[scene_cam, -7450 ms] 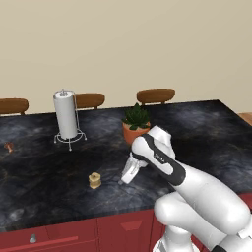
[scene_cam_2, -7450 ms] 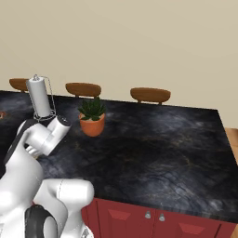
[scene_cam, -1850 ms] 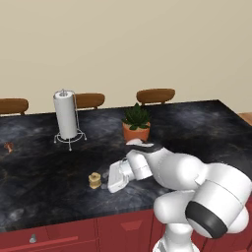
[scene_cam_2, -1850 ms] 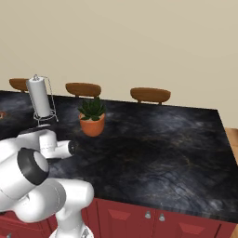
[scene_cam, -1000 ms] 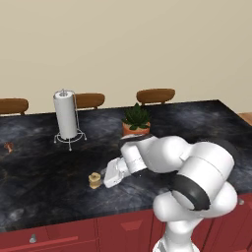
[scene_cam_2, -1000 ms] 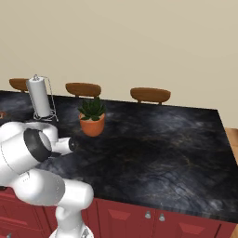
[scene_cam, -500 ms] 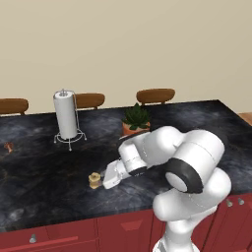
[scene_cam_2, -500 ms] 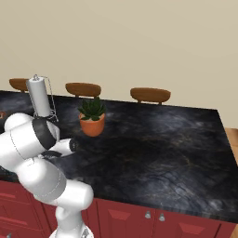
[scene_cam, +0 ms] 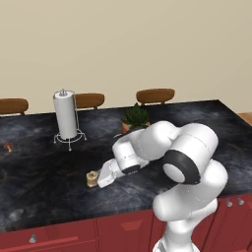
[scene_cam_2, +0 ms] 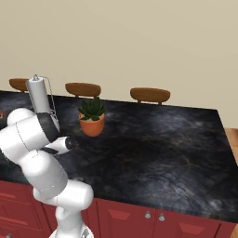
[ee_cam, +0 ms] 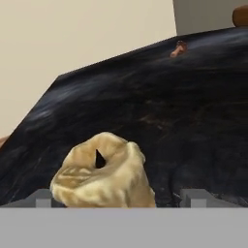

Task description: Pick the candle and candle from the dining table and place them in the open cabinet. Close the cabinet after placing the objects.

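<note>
Claw (scene_cam: 97, 180) is spread wide, fingers either side of the squat candle (scene_cam: 91, 178) on the bench (scene_cam: 39, 172), not gripping.

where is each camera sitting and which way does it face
Left base view: behind the arm to its left, facing forward and down over the dining table; the arm reaches the squat candle.
Right base view: behind to its right; the arm rises at lower left.
Hand view: along the open gripper, candle close ahead.
Both base views share the plant and paper towel holder.
</note>
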Robot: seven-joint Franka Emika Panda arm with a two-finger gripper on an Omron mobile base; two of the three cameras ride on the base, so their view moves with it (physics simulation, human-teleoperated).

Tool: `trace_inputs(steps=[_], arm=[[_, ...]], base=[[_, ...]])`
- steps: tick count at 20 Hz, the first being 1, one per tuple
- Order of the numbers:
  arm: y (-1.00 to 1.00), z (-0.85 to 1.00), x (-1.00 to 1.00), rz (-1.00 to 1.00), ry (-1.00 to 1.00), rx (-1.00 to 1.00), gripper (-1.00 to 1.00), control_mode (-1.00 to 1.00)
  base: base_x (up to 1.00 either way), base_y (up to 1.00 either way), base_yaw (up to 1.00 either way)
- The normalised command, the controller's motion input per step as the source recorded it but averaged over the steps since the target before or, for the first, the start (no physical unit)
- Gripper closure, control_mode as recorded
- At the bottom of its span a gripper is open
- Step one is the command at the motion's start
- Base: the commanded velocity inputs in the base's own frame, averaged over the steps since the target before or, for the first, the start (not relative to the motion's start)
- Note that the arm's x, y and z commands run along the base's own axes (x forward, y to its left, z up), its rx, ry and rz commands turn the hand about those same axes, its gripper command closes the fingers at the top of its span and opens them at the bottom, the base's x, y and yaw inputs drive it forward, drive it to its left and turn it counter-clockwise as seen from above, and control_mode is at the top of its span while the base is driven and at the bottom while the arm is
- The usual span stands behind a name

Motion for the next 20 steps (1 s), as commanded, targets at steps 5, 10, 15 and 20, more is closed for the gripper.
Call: trace_inputs(steps=[5, 10, 15, 20], arm=[[0.36, -0.22, 0.07, 0.0, 0.0, 0.0, -1.0, -1.0], [0.55, -0.29, 0.04, -0.01, 0.01, -0.01, 1.0, -1.0], [0.08, 0.0, 0.0, -0.03, 0.0, 0.0, 1.0, -1.0], [-0.11, 0.42, -0.2, 0.0, -0.06, 0.08, 1.0, -1.0]], base=[[0.0, 0.0, 0.0], [0.0, 0.0, 0.0], [0.0, 0.0, 0.0], [0.0, 0.0, 0.0]])
